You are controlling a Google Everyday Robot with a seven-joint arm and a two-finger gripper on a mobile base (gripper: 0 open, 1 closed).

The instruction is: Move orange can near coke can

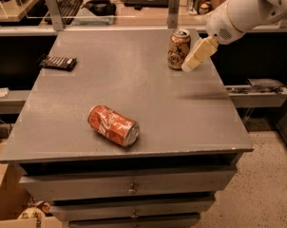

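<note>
Camera view: a grey table (134, 80) with drawers (129, 186) beneath its front edge was seen from above and in front. The coke can (113, 125) was found lying on its side near the front of the top, its silver end turned toward the front right; white Coca-Cola script was seen on its red wall, though only part of it could be read. The orange can (179, 50) was seen standing upright near the back right corner, well apart from the red one; a dark and cream design was carried on its orange-brown wall, and no word of it could be read. The cream-coloured gripper (193, 61) was held just beside the orange can, on that can's right, tilted down toward the table from a white arm (243, 11). How far it stood open could not be told, and nothing was seen to be held. A dark flat object (58, 62) was seen at the table's left edge, and a keyboard (67, 4) on the desk behind.
</note>
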